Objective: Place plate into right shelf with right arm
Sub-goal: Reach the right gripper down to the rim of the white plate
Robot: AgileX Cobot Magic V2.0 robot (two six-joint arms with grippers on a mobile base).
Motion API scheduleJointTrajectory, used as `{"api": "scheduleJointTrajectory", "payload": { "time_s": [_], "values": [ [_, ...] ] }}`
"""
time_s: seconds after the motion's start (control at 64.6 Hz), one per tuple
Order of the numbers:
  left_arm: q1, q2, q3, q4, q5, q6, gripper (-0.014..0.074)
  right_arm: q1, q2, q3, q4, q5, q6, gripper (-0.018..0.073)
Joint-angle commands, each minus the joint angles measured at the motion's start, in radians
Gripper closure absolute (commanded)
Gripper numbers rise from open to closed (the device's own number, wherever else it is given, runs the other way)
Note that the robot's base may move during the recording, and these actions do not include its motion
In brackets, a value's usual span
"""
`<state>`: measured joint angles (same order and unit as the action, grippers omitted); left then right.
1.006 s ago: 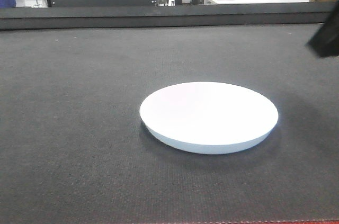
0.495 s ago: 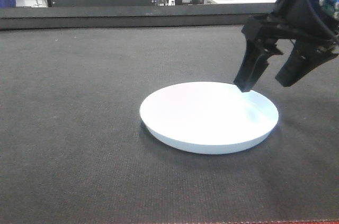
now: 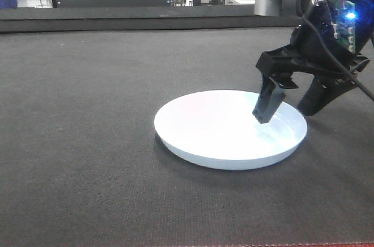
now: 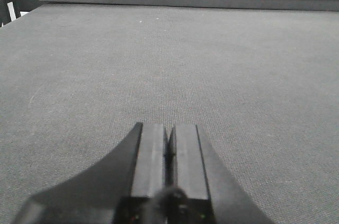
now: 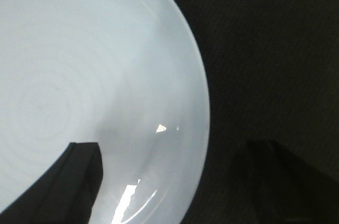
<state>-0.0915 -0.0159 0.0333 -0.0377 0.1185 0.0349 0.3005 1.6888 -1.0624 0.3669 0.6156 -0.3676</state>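
Toward the near edge of the dark counter, a little right of its middle, we see the white plate lying flat. Our right claw is spread wide astride the plate's right rim, one finger over the inside, the other outside it; we cannot tell whether either touches. Our left claw is closed on nothing, low over the counter.

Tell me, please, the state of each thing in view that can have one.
Plate: right way up, flat on the table, empty, not gripped.
Right gripper: open, straddling the plate's rim, one side over the inside, one outside.
Left gripper: shut, empty.
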Motion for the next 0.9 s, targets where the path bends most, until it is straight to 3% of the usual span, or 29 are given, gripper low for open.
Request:
{"api": "scheduleJointTrajectory", "payload": {
  "time_s": [0.0, 0.17, 0.449, 0.882],
  "values": [
    [-0.002, -0.005, 0.008, -0.004, -0.086, -0.003, 0.0643, -0.006, -0.041, -0.032, 0.02, -0.047, -0.013, -0.0072],
    [-0.002, -0.005, 0.008, -0.004, -0.086, -0.003, 0.0643, -0.006, -0.039, -0.032, 0.02, -0.046, -0.013, -0.0019],
    [-0.002, -0.005, 0.008, -0.004, -0.086, -0.003, 0.0643, -0.006, -0.036, -0.032, 0.02, -0.025, -0.013, 0.0261],
    [-0.002, -0.005, 0.008, -0.004, -0.086, -0.003, 0.0643, -0.006, -0.027, -0.031, 0.017, -0.043, -0.013, 0.0272]
  ]
}}
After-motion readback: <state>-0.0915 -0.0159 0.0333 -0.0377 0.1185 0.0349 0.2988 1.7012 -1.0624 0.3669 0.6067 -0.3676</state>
